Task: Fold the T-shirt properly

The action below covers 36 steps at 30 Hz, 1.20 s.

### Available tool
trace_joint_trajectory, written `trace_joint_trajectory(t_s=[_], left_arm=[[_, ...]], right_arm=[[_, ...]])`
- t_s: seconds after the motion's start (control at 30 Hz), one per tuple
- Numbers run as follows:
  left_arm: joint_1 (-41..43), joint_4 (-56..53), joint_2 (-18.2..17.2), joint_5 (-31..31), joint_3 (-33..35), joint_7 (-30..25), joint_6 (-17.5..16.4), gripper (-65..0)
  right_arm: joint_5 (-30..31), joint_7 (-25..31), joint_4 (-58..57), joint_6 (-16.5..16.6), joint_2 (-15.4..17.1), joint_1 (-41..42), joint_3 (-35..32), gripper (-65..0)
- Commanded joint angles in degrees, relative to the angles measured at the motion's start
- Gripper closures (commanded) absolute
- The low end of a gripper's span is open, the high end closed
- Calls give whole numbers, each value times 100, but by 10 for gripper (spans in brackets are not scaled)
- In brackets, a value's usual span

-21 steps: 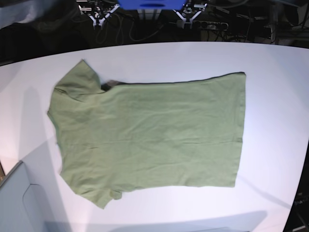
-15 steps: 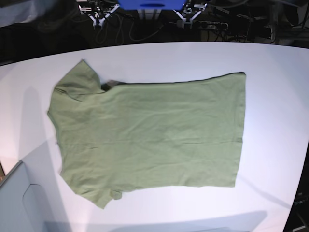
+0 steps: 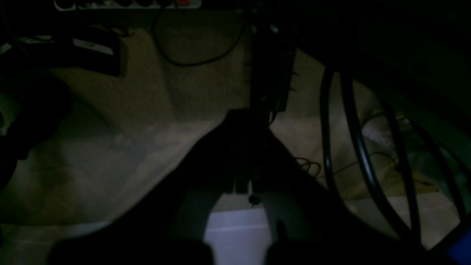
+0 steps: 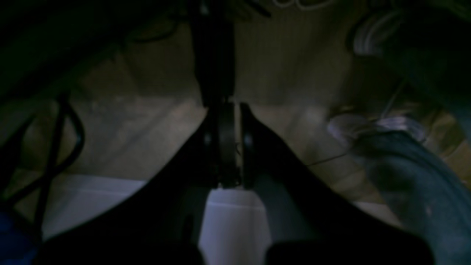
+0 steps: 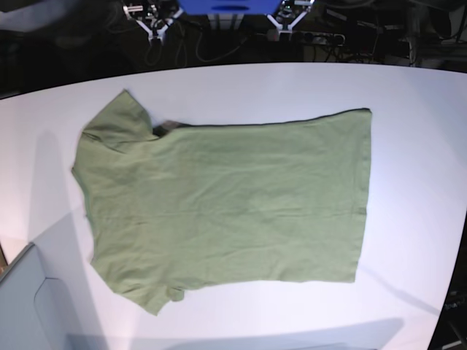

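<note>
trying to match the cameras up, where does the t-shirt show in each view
Base: the T-shirt lies flat mid-table, sleeves toward the picture's left, hem toward the right.
Left wrist: not in it; only dark floor, cables and a strip of white table edge.
Right wrist: not in it; same kind of dark floor view.
Shared landmark: the white table, seen as a pale strip low in both wrist views.

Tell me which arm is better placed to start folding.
Neither clearly: both claws, right and left, sit shut beyond the table's far edge. The right faces the T-shirt's sleeves, the left its hem.
</note>
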Motion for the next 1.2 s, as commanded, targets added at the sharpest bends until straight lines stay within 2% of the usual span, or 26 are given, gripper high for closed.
trace_joint_trajectory(t_s=[0.0, 0.13, 0.27, 0.37, 0.5, 0.77, 0.83, 1.03, 1.17], left_arm=[[67, 41, -54, -10, 6, 36, -45, 0], [75, 32, -80, -10, 6, 36, -45, 0], [154, 94, -203, -10, 6, 36, -45, 0], [365, 349, -238, -10, -30, 36, -54, 0], [998, 1289, -379, -19, -47, 54, -54, 0], [2678, 4050, -819, -89, -56, 54, -54, 0], [3020, 4718, -968, -414, -56, 150, -54, 0], [3697, 6687, -1830, -2032, -65, 1416, -10, 0], [3987, 7470, -1979, -2542, -566, 1663, -10, 0]], right_arm=[[-12, -98, 41, 99, 49, -70, 3, -1], [-3, -406, 67, 99, 58, -52, 29, -1], [-3, -397, 94, 99, 101, -61, 3, -1], [-3, -441, 569, 99, 181, -351, 3, -1], [-12, -529, 1817, 99, 392, -1028, 11, -1], [-12, -1338, 4727, 99, 849, -2382, 47, -1], [-21, -1479, 5404, 91, 989, -2663, 55, -1], [-30, -2182, 7294, 82, 1359, -3366, 143, -4], [-223, -2516, 8402, 99, 1359, -3771, 548, -7]])
